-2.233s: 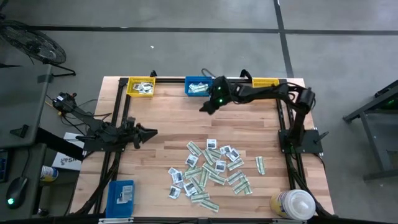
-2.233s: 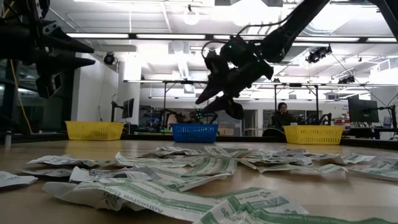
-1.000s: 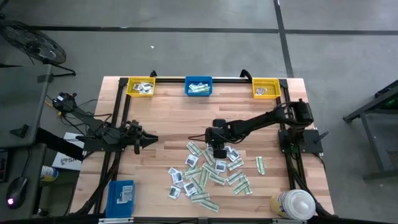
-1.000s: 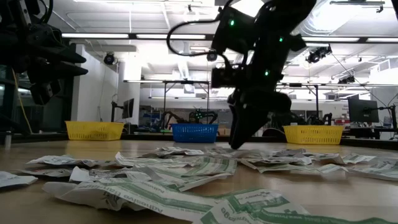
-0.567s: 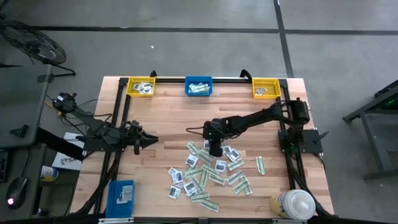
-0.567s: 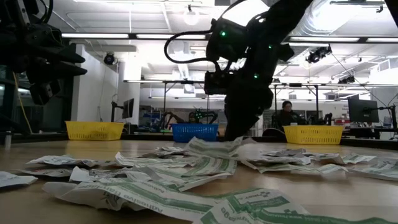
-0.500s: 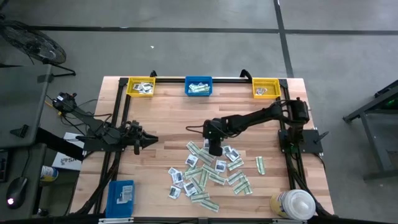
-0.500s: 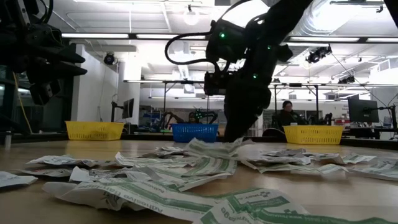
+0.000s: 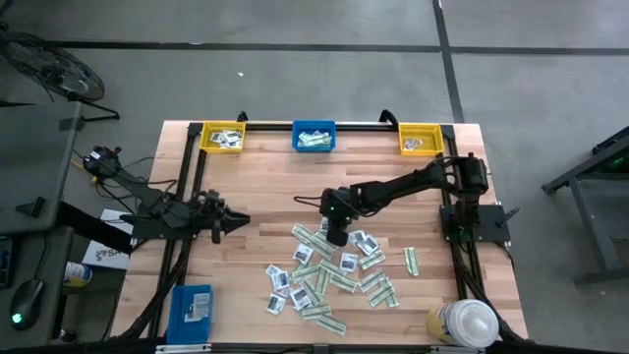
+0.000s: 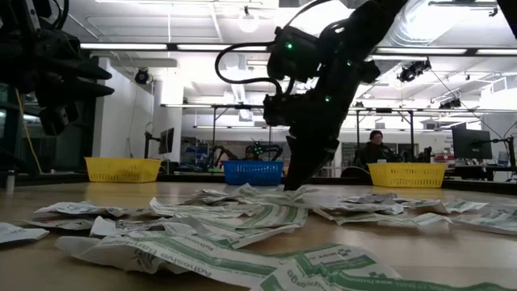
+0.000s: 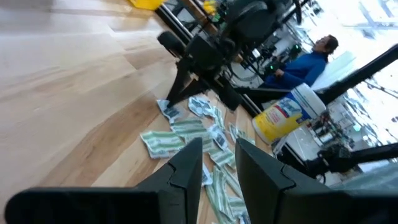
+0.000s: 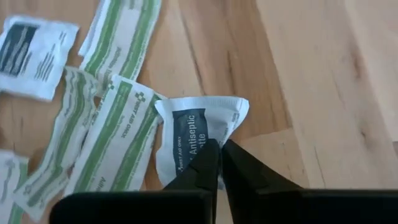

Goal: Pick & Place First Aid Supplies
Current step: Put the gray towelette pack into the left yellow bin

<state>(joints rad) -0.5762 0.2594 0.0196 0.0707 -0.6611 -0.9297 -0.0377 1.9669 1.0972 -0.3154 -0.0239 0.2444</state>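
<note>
The right gripper (image 12: pixel 219 163) is pinched on a white antiseptic packet (image 12: pixel 200 127) — lift straight up, slowly, so neighbouring strips (image 12: pixel 109 144) stay put — left gripper (image 11: pixel 216 163) waits, fingers apart.

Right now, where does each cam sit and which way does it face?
High: overhead, straight down on the table; both arms show.
Low: table height, level across the packets to the bins; right gripper drops in from above.
Left wrist: on the waiting left arm at the table's left side, facing the pile past its own gripper.
Right wrist: looks down past its shut gripper on an antiseptic packet.
Shared: all four see the packet pile.
</note>
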